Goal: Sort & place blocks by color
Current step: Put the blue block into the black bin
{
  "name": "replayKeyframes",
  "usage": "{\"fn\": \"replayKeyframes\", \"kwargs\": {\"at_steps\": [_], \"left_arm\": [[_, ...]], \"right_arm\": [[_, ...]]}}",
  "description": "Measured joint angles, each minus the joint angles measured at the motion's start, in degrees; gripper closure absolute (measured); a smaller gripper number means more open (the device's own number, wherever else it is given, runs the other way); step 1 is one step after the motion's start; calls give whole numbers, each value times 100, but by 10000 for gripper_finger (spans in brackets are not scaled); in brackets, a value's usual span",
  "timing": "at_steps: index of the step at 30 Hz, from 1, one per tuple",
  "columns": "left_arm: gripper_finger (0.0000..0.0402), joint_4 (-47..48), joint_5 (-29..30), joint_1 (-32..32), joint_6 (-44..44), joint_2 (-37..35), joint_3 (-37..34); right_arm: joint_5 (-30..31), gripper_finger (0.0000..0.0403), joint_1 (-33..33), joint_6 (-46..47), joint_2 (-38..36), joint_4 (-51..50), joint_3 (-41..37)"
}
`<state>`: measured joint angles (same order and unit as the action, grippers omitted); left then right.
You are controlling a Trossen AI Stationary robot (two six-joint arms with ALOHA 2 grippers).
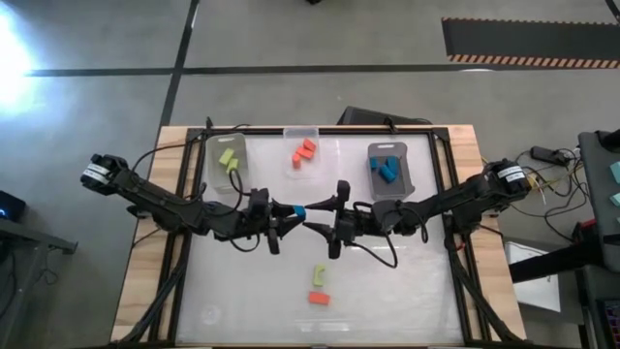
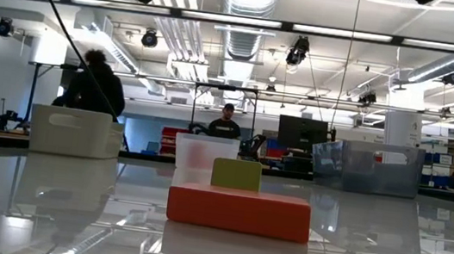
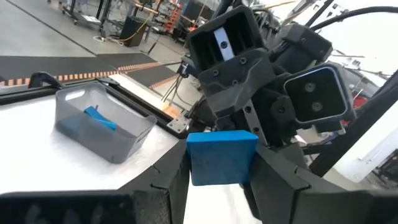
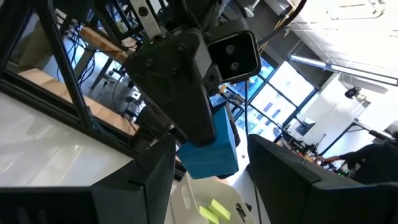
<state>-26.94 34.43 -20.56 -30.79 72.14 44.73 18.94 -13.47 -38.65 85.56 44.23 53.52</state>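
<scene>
Above the middle of the tabletop [image 1: 242,291] the two arms meet nose to nose in a handover. The left gripper [image 1: 291,213] has its jaws clamped on a blue block [image 3: 221,157], held in the air between the arms. The right gripper [image 1: 325,215] faces it just beside the block with its jaws apart, not touching it.

The block looks small, rigid and light, with flat, smooth faces, so it probably needs a square pinch on two opposite faces left free by the other gripper; a skewed grip could let it slip.

The grey bin [image 1: 391,173] at far right holds blue blocks. An orange-red block [image 1: 319,299] and a lime green block [image 1: 318,278] lie near the front edge.
</scene>
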Motion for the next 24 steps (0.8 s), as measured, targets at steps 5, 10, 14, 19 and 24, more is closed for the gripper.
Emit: {"fn": "replayKeyframes", "kwargs": {"at_steps": [5,10,14,19,24], "left_arm": [[278,-159,-37,-2,18,0,20],[278,-292,-39,0,23,-3,22],[278,-365,-39,0,22,-2,22],[278,-403,-41,2,23,-3,20],[278,-556,-94,14,120,114,24]], "right_arm": [[-47,211,2,-4,2,-12,63],[-133,211,17,-37,2,-26,120],[-144,211,30,-105,2,-38,159],[-286,211,52,-158,2,-37,159],[-293,212,92,-207,2,-24,159]]}}
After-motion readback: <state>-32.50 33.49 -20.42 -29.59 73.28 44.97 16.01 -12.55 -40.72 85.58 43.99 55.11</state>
